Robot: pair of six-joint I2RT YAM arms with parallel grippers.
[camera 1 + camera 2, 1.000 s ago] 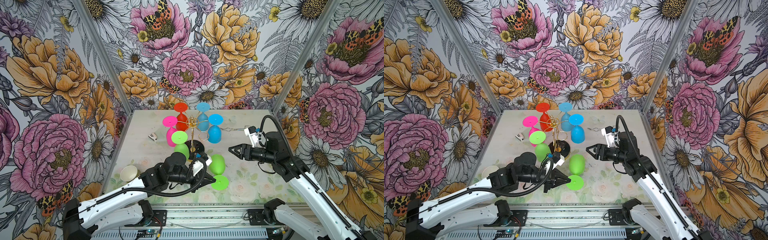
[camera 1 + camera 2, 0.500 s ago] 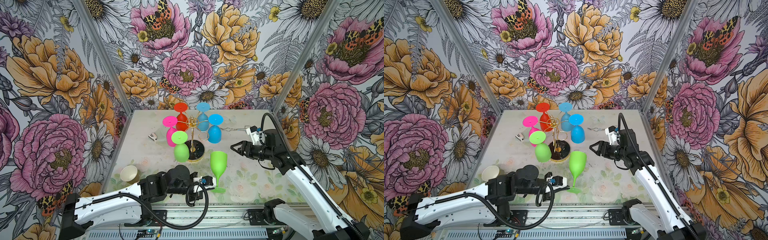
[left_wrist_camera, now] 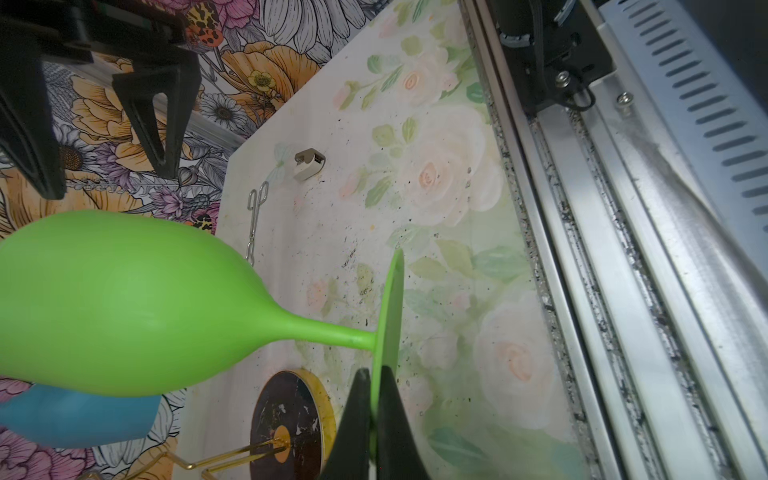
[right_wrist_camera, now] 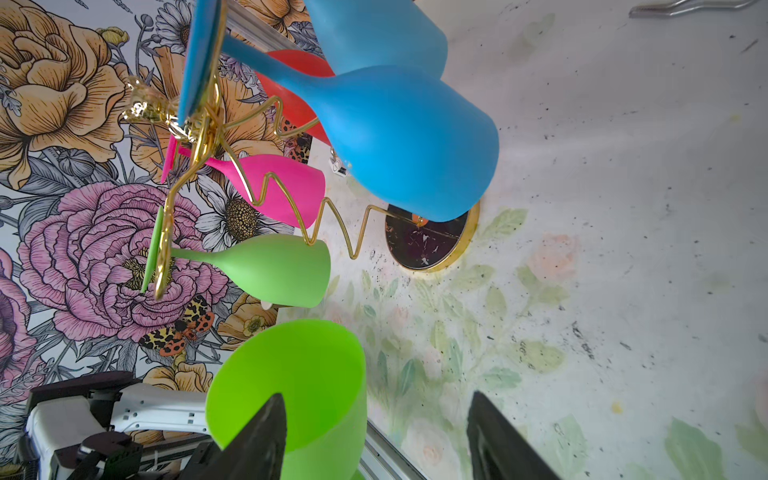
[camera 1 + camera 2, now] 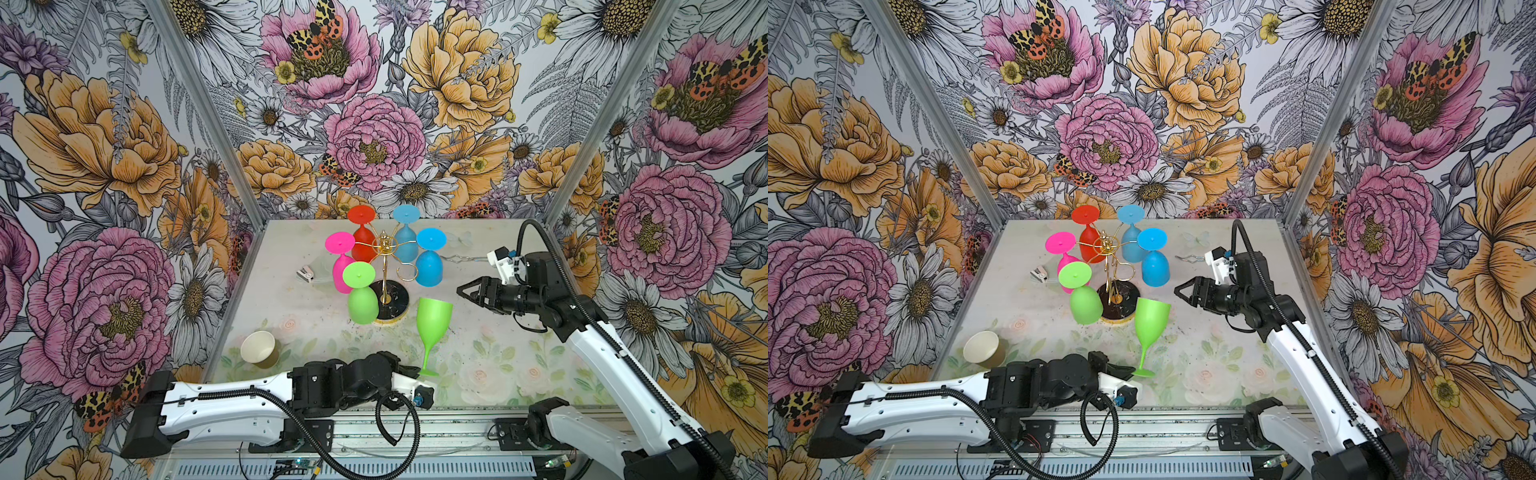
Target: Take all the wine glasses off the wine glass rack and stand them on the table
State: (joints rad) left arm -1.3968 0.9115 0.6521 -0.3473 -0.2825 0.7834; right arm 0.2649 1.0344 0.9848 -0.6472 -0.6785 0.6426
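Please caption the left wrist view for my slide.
Left gripper holds the green wine glass by its foot, near the rack.

Both arms have glossy white shells with matte black joints: the left arm [image 5: 232, 405] lies along the bottom of the frame, the right arm [image 5: 602, 353] at lower right. A ribbed black hose [image 5: 226, 392] runs along the left shell. A second hose [image 5: 533, 220] arcs above the right wrist. Each arm ends in black tapered fingers [image 4: 257, 449].

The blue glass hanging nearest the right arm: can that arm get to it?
Probably yes. The right tool stands open, pointing toward the blue glass, with nothing visible between them. The upright green glass stands nearer the front, off that path.
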